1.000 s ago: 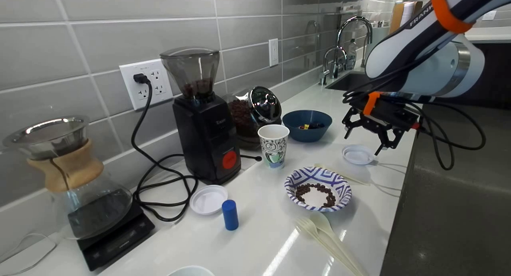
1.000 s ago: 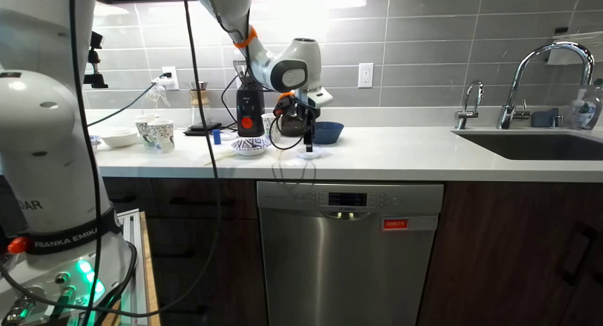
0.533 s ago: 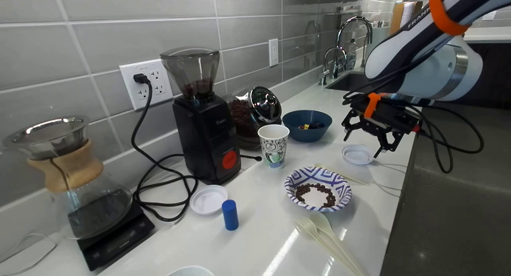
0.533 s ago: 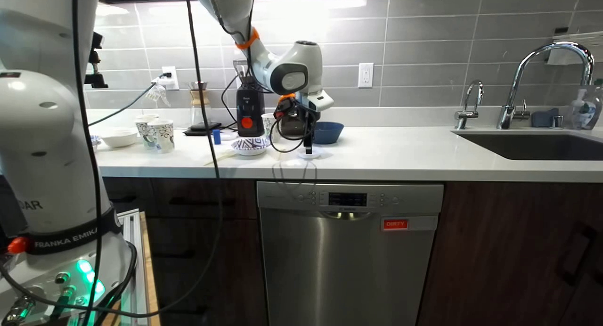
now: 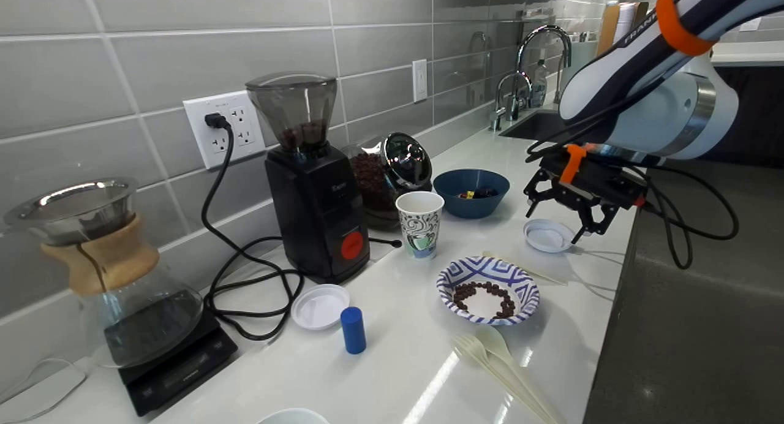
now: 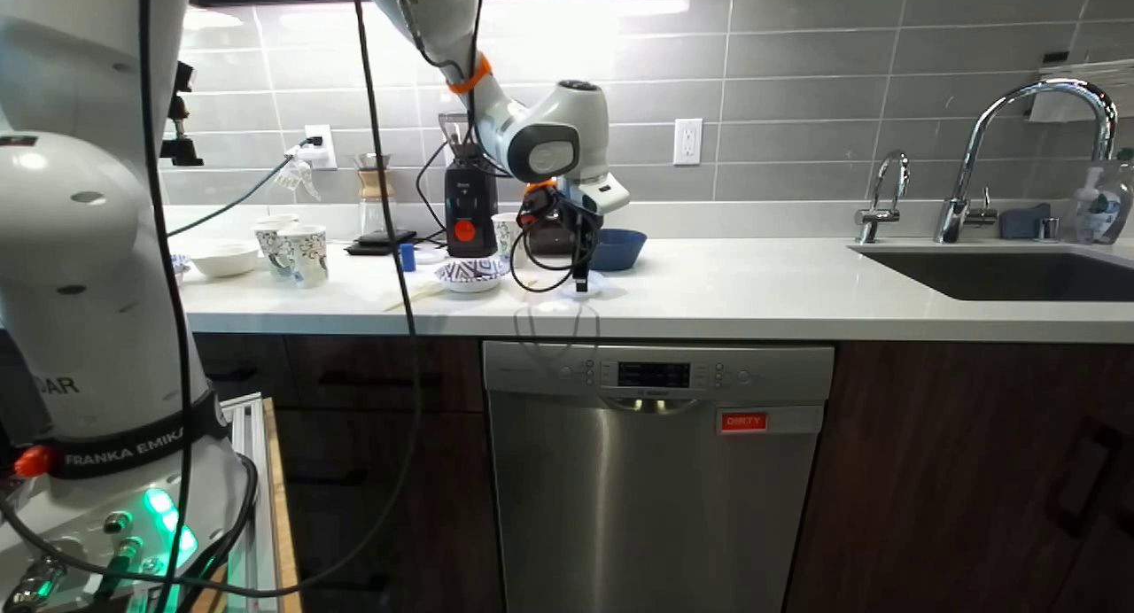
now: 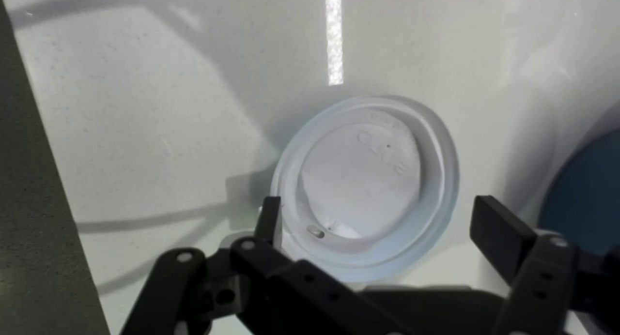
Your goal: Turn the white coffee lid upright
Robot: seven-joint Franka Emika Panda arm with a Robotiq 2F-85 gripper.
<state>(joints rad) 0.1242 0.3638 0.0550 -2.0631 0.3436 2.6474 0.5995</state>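
The white coffee lid [image 5: 547, 235] lies on the counter near its front edge, below my gripper [image 5: 552, 227]. It also shows partly behind a finger in an exterior view [image 6: 597, 283]. In the wrist view the lid [image 7: 361, 180] is a round white piece with a raised rim, a recessed centre with embossed letters and a small slot. My gripper [image 7: 377, 199] is open and empty. Its left finger overlaps the lid's lower left edge; I cannot tell whether it touches. Its right finger stands apart, beyond the lid's right edge.
A blue bowl [image 5: 470, 197] stands behind the lid, right of the gripper in the wrist view. A patterned paper cup [image 5: 420, 225], patterned bowl of beans [image 5: 488, 289], cream utensil [image 5: 539, 274], flat white disc [image 5: 320, 306] and black grinder [image 5: 318, 209] share the counter.
The gripper has moved down slightly and stays open. The lid has shifted very slightly, to the left in an exterior view.
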